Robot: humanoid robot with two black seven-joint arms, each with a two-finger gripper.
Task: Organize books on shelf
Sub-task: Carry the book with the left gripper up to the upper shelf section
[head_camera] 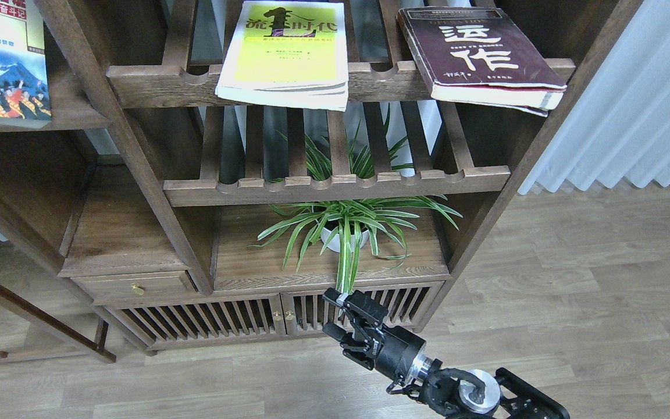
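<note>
Right pincer (332,315) hangs low before the cabinet doors (277,317), fingers spread apart, holding nothing.

head view, downward, facing bookcase (137,145)

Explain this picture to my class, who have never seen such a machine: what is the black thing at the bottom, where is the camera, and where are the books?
The camera sits in a robot's head, looking forward and down at a wooden bookcase. The black jointed thing at the bottom is the robot's right arm; its end is a two-fingered hand, which is open and holds nothing. The left hand is out of view.

There are three books. A yellow book and a maroon book lie flat on the top slatted rack, their front edges sticking out over its rail. A third book with a colourful picture is held up by the left hand in front of a solid shelf at upper left, partly cut off by the picture's edge.

Lower down, a potted plant stands on a board above two slatted doors.
</note>
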